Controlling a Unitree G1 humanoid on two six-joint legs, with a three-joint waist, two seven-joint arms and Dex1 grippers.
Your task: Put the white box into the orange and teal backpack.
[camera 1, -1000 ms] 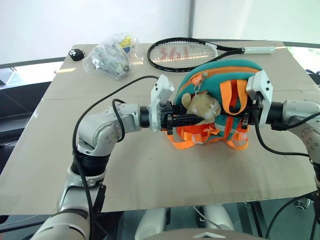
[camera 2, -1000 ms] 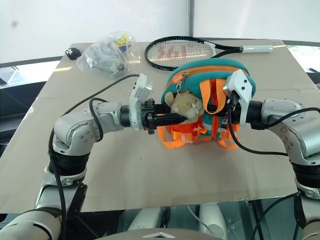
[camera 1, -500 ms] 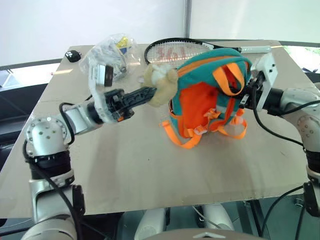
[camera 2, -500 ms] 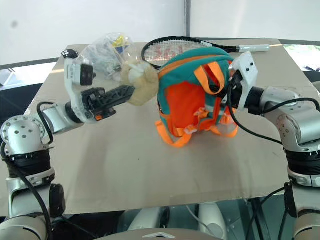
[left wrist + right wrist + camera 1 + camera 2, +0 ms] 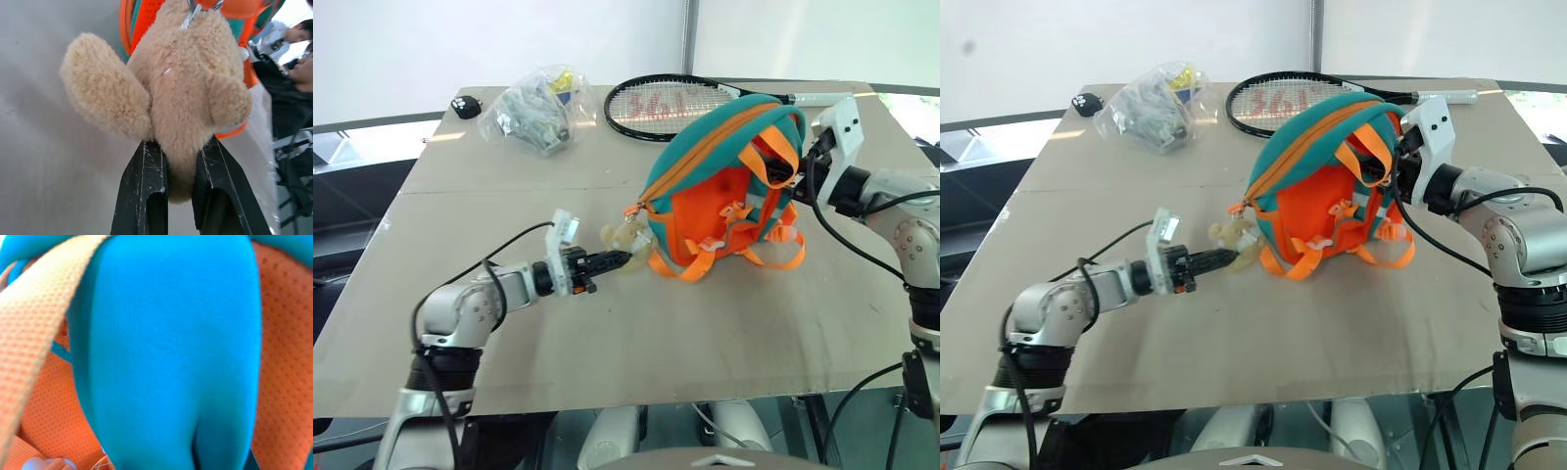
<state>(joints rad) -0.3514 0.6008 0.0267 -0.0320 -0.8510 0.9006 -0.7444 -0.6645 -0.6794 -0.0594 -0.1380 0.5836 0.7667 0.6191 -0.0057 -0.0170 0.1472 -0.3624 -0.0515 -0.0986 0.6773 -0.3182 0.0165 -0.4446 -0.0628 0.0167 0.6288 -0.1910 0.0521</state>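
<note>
Since a second ago the orange and teal backpack [image 5: 724, 181] is tipped up and propped on its base, and the plush toy [image 5: 166, 103] is drawn low toward the robot's left. Its long axis now leans up and away, top toward the racket [image 5: 685, 98] beyond. Left gripper [image 5: 619, 258] jaws pinch the toy; right gripper [image 5: 795, 173] jaws are closed at the backpack's strap side. The zipper looks closed; opening it seems next. I see no white box.

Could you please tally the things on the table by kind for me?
Backpack: 1
Plush toy clipped to the backpack: 1
Tennis racket: 1
Clear plastic bag of small items: 1
Small black object: 1
Total: 5
</note>
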